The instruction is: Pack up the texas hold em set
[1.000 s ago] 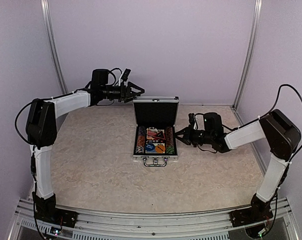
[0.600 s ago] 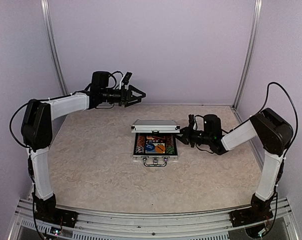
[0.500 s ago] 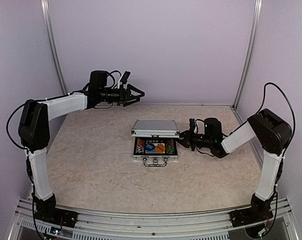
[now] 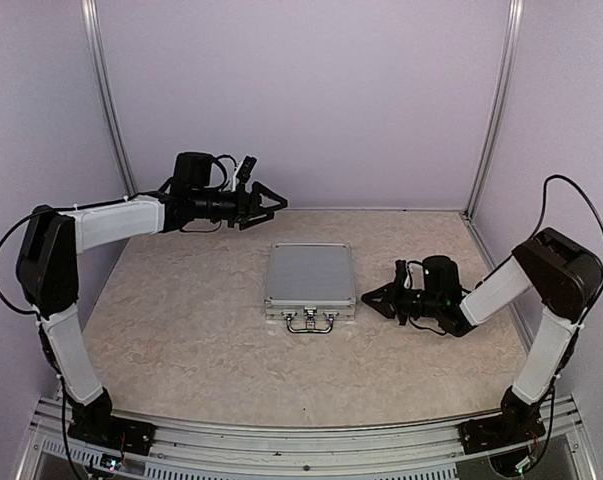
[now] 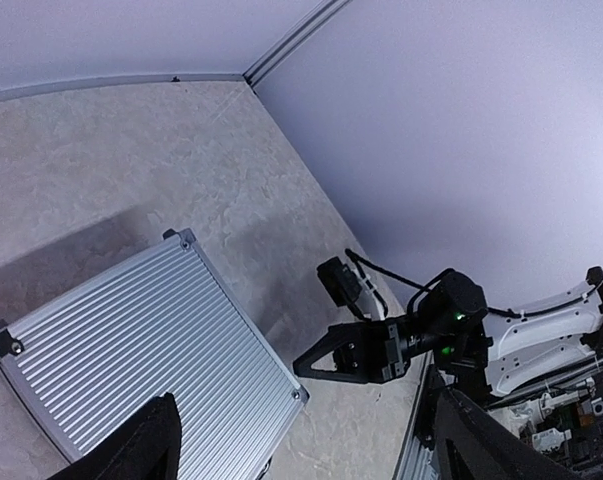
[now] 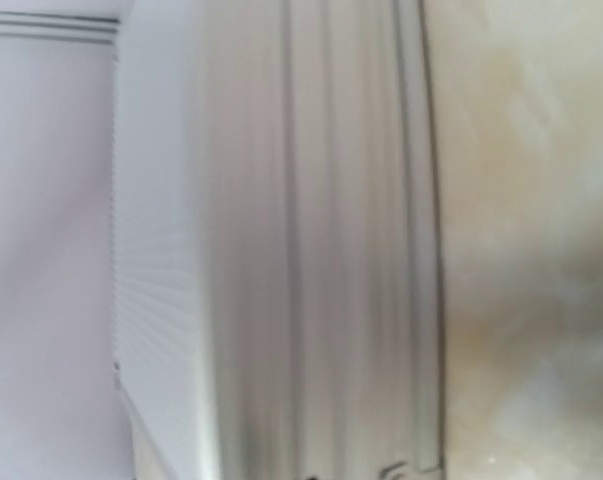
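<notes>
Looking from the top: small ribbed silver aluminium case (image 4: pixel 309 280) lies flat, lid closed, on the beige marbled tabletop (image 4: pixel 181 330), with its carry handle (image 4: pixel 311 322) on the near edge. Left gripper (image 4: pixel 271 205) hangs in the air beyond the case's far-left corner, fingers spread wide, holding nothing. Right gripper (image 4: pixel 369 298) sits low just off the case's right side by the near corner, fingers together and empty. Can't tell if it touches the case.

Left wrist view: lid ribs sit below and between the two spread black fingers (image 5: pixel 146 445). The right gripper's closed tip is close beside the case's corner.

Right wrist view: blurred. The case's side wall fills most of the frame, tabletop to its right, own fingers not visible.
</notes>
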### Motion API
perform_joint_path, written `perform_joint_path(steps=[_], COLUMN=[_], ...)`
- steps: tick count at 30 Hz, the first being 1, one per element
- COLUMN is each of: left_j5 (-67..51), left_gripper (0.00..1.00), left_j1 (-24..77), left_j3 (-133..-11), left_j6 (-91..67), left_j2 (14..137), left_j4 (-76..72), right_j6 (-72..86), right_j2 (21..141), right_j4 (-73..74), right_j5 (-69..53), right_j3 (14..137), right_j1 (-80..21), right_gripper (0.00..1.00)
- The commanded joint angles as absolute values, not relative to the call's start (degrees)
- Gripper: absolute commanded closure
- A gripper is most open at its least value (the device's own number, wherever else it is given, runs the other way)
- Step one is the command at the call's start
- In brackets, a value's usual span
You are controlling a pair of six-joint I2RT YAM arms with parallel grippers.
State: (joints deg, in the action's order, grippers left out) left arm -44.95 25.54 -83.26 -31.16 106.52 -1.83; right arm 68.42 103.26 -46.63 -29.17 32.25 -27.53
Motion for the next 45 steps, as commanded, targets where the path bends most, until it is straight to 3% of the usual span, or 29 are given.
perform_joint_path(steps=[1,7,14,23,32,45], left_j5=[-40.5,-39.9,-43.5,-41.2,-40.5,-41.8], left_gripper=[0.13,0.17,0.38,0.51,0.54,0.54], left_j1=[29.2,35.2,38.1,40.6,40.4,38.8], left_j3=[-77.6,-74.6,-68.6,-67.5,-64.8,-60.2], left_j6=[-31.9,-31.9,-37.3,-37.4,-38.1,-40.4], left_j2=[102.8,104.9,108.4,116.9,119.9,116.3], left_j4=[-3.2,-3.7,-13.3,-12.4,-14.6,-20.4], right_j6=[61.4,51.8,50.2,48.9,47.4,46.4], right_j2=[96.5,88.9,89.3,94.2,99.7,106.0], right_j4=[-36.6,-24.0,-20.7,-17.4,-14.1,-11.4], right_j5=[-22.3,-13.1,-9.0,-6.0,-5.7,-6.1], right_j3=[31.5,34.9,36.8,41.6,47.9,52.6], right_j1=[-29.2,-38.8,-44.8,-48.1,-50.1,-52.1], right_gripper=[1.00,0.92,0.90,0.90,0.87,0.72])
